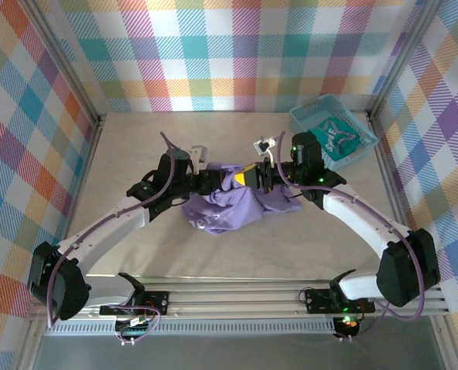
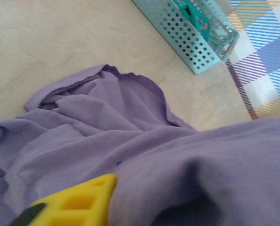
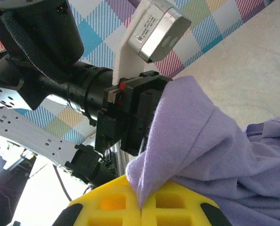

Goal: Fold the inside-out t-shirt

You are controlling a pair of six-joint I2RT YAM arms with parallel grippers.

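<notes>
The lavender t-shirt point(image 1: 221, 212) lay bunched in a heap at the middle of the table point(image 1: 136, 139), under the place where the two arms met. In my right wrist view, the yellow fingers point(image 3: 107, 205) of the right gripper point(image 3: 141, 209) were pressed together. A fold of the purple cloth was pinched between them. The same cloth was draped over the front of the left gripper point(image 1: 220, 182), which was just beside the right one. In the left wrist view I saw one yellow finger point(image 2: 78, 202) at the bottom edge, probably its own. The rest was under the cloth, so I could not tell if this gripper was open or closed. The teal basket point(image 2: 192, 35) stood at the far right corner, well apart from the shirt, and a teal garment point(image 1: 338, 137) with white marks lay in it.
</notes>
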